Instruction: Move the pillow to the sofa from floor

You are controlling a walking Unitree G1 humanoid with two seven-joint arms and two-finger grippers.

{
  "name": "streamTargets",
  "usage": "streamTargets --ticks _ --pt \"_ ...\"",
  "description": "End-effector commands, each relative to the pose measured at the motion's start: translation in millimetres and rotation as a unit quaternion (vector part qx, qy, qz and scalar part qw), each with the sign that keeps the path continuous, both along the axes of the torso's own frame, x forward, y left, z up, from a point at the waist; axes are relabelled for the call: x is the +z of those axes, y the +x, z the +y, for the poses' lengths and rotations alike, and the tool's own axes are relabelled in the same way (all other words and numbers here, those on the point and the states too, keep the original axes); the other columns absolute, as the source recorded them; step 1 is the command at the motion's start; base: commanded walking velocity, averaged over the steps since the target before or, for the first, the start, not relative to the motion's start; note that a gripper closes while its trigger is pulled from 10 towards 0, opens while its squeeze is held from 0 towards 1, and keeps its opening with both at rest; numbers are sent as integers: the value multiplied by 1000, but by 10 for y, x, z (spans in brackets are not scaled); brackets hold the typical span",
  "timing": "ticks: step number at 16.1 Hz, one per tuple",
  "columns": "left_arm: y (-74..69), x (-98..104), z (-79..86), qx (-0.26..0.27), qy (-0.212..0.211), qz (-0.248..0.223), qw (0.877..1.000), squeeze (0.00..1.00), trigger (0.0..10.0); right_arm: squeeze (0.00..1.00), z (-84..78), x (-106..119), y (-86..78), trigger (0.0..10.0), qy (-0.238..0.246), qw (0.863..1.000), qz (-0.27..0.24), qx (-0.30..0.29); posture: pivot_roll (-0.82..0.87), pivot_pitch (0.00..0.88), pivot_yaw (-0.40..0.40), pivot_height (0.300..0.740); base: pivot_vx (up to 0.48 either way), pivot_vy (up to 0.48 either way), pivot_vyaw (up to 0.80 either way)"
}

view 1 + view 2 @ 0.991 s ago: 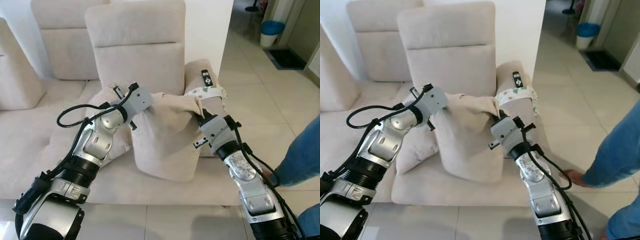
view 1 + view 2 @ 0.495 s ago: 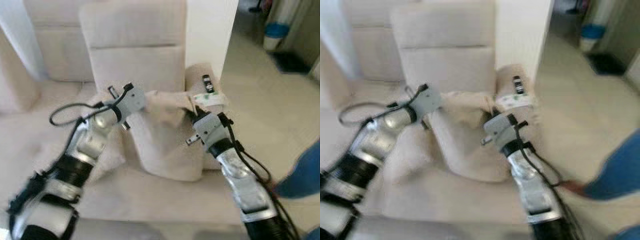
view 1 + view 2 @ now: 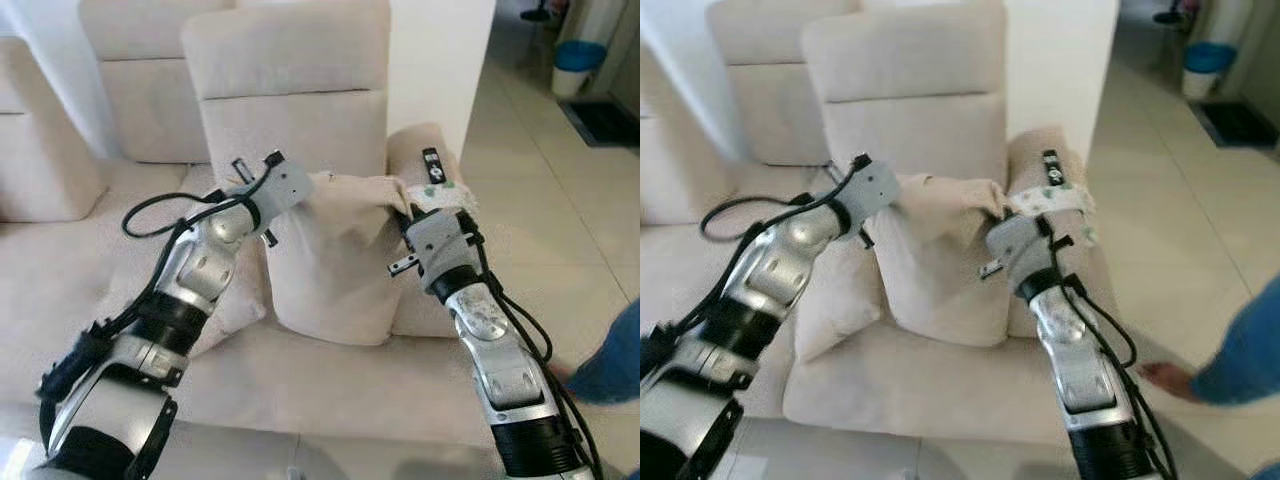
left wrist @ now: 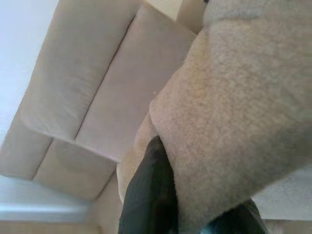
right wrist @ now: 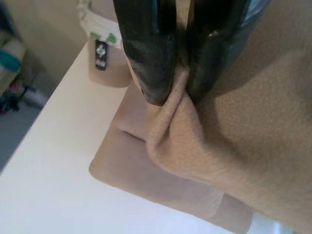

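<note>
A beige pillow [image 3: 335, 262] stands upright on the cream sofa's seat [image 3: 330, 375], in front of the backrest. My left gripper [image 3: 305, 184] is shut on its top left corner. My right gripper [image 3: 404, 209] is shut on its top right corner, beside the armrest. In the right wrist view both black fingers [image 5: 146, 53] pinch a fold of the pillow's fabric [image 5: 204, 141]. In the left wrist view one black finger [image 4: 150, 195] presses against the fuzzy pillow [image 4: 239, 97], with the sofa backrest [image 4: 97, 83] behind.
A second cream pillow [image 3: 235, 300] lies on the seat to the left. The armrest [image 3: 430, 300] carries a black remote [image 3: 431, 166] and a patterned cloth [image 3: 445, 195]. A person's blue trouser leg is low at the right over the tiled floor. A blue bin [image 3: 580, 62] stands far right.
The camera shifted and blurred in between. The pillow now sits further back on the seat, closer to the backrest. Both grippers keep their hold on its top corners.
</note>
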State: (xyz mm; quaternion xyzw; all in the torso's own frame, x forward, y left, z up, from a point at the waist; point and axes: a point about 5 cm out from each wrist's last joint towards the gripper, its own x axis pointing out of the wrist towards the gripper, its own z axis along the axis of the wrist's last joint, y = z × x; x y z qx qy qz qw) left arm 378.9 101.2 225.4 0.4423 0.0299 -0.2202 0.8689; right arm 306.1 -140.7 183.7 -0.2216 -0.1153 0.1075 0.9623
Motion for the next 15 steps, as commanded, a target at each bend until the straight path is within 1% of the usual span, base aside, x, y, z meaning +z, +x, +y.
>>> streamTargets --ticks 1,3,4,5,6,9,12,13,15 --pt "8 149 -116 -27 31 -10 999 0 10000 0 -95 2 63 10000 22 999 19 -31 18 0 106 740 0 0 0" --pt "0 88 -171 -49 66 19 996 0 10000 0 -177 -12 96 10000 33 997 34 -53 14 0 108 740 0 0 0" --pt "-8 34 -224 -71 92 42 992 0 10000 0 -258 -47 117 10000 43 995 54 -75 10 0 111 740 0 0 0" --pt "-7 21 -241 -78 101 48 991 0 10000 0 -291 -66 123 10000 47 993 64 -84 9 0 112 740 0 0 0" --pt "-8 -7 -282 -96 125 59 986 0 10000 0 -329 -89 130 10000 51 991 79 -96 5 0 117 740 0 0 0" --pt "22 3 -358 -111 139 63 982 0 10000 0 -338 -79 139 10000 48 990 84 -101 3 0 122 740 0 0 0" --pt "97 85 -471 -117 158 45 979 0 10000 0 -370 -94 153 10000 40 988 94 -115 -3 0 130 740 0 0 0" --pt "114 106 -534 -120 154 41 980 0 10000 0 -389 -118 149 10000 36 986 105 -121 -9 0 132 740 0 0 0" --pt "114 105 -571 -123 149 41 980 12 10000 0 -392 -133 138 10000 36 986 110 -121 -12 0 133 740 0 0 0"
